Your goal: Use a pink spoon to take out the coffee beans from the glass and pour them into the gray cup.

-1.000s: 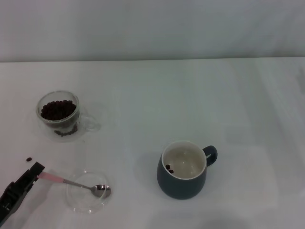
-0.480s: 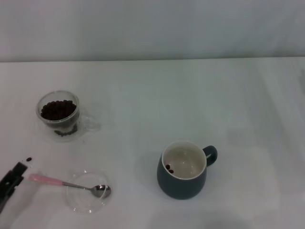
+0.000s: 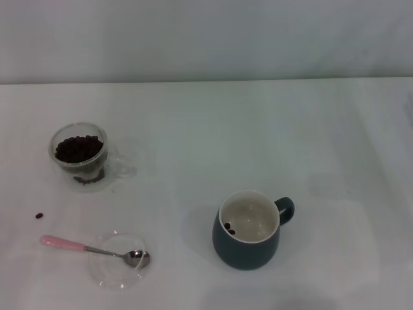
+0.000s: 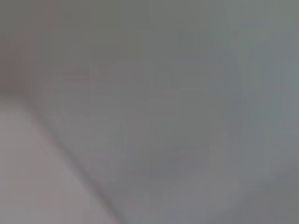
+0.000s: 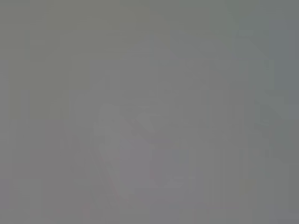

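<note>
Worktop (image 3: 258, 129): white, plain; you see it from the head view only.
Glass (image 3: 79, 155): far left, upright, clear handle turned right. Coffee beans (image 3: 79, 148) fill its upper part.
Loose bean (image 3: 39, 216): lies alone on the worktop, near-left of the glass and just beyond the spoon's handle tip.
Pink spoon (image 3: 90, 249): near left, lying flat. Pink handle points left and rests on the worktop; metal bowl lies right, inside the glass dish, with something dark in it that you cannot identify.
Glass dish (image 3: 118, 261): clear, shallow, round, at the near left; the spoon's neck crosses its left rim.
Gray cup (image 3: 249, 230): near centre, upright, loop handle at its far right. Cream interior holds a few beans against the left inner wall.
Left gripper: out of all your views; released or clenched cannot be told. Nothing holds the spoon.
Right gripper: likewise out of view; state cannot be told.
Wrist views: both give you only a featureless grey blur.
</note>
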Action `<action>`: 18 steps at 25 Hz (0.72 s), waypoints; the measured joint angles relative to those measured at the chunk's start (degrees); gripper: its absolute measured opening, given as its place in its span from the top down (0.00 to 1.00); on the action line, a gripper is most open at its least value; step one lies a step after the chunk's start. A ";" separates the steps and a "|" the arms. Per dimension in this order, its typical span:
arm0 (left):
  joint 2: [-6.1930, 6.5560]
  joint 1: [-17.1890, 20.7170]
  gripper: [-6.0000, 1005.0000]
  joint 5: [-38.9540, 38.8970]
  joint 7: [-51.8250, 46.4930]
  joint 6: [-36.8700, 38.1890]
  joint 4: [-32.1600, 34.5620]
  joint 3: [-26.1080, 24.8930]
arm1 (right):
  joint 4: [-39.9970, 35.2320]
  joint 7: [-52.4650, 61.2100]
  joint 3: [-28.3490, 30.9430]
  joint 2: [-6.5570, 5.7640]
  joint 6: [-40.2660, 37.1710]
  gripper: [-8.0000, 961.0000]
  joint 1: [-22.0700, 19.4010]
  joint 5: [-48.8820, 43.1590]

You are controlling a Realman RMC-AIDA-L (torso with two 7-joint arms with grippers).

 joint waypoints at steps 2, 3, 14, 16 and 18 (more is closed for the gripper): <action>-0.46 0.36 0.42 -4.81 7.35 1.17 0.26 -0.03 | -0.01 0.00 0.04 0.03 0.06 0.24 -0.20 0.04; -0.84 0.40 0.42 -7.84 12.74 1.67 0.26 -0.02 | -0.02 -0.02 0.05 0.05 0.08 0.24 -0.34 0.05; -1.22 -5.85 0.43 -28.60 47.61 -6.44 -2.00 -0.14 | 0.46 0.59 -3.28 0.14 2.20 0.24 -4.10 -0.57; -1.19 -7.39 0.43 -30.55 50.82 -8.73 -2.01 -0.15 | 0.58 2.06 -6.04 0.10 2.30 0.24 -5.05 -0.60; -1.14 -9.50 0.43 -31.98 53.66 -10.83 -2.11 -0.14 | 0.70 3.48 -7.82 0.07 2.39 0.24 -5.70 -0.60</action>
